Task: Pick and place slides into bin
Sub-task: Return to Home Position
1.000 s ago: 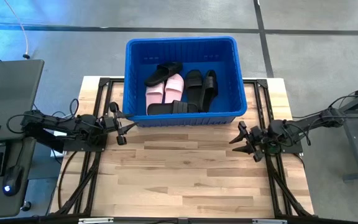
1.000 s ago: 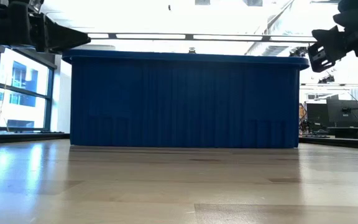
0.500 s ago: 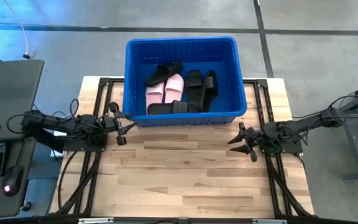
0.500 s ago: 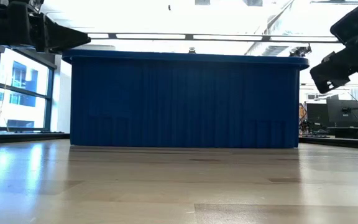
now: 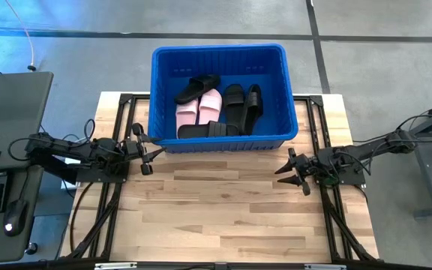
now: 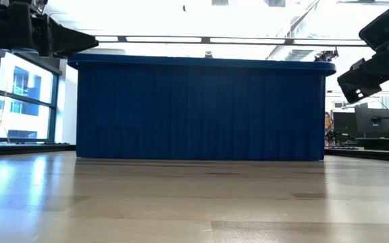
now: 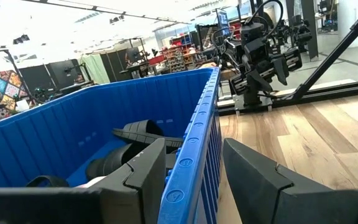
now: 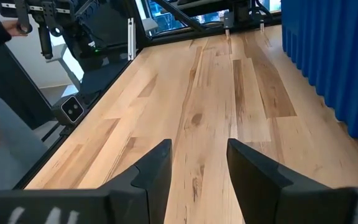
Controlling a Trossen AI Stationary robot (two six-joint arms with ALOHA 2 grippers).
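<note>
At the far edge of the table (image 5: pixel 223 217) I see the bin (image 5: pixel 218 49) with the slides (image 5: pixel 216 112) lying inside it, the pink pair (image 5: pixel 199 109) in the middle and the black ones (image 5: pixel 243 103) around them. My left gripper (image 5: pixel 153 151) hangs just beside the bin's near left corner, fingers (image 7: pixel 143 168) spread apart, holding nothing. My right gripper (image 5: pixel 287 171) hovers over bare wood near the opposite corner, likewise parted and empty.
</note>
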